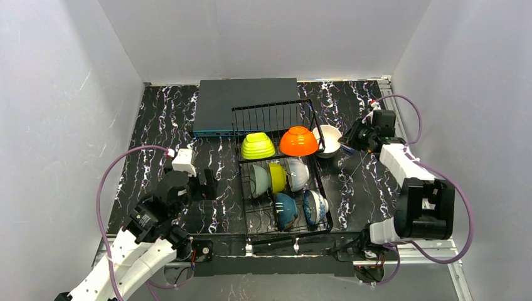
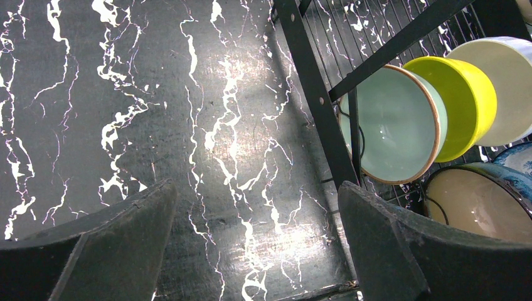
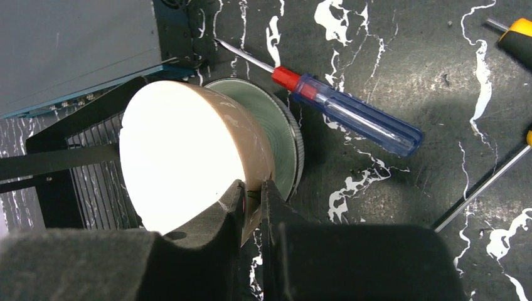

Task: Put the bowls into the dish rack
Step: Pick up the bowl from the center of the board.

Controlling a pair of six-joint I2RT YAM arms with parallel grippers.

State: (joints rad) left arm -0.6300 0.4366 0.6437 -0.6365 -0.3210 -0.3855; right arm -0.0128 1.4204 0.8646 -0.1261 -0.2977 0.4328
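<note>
while the right end effector [image 3: 253, 199] pinches the rim of a tilted beige round bowl with white inside [image 3: 182, 150], just beside the black wire dish rack [image 2: 312, 94] at its 2 o'clock; left end effector [image 2: 254, 200] spread wide above the black marbled bench [image 2: 125, 94]

White-and-black arms [image 1: 135, 260] trail lilac cables [image 1: 100, 194] and end in matte black fingers [image 2: 113, 244].

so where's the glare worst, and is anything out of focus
Right wrist view: the inside of the beige bowl is blown out to flat white, and the jaws pinching its rim are soft. Left wrist view: a pale sheen on the table between the open jaws, which are blurred. Top view: even light, no strong glare.
</note>
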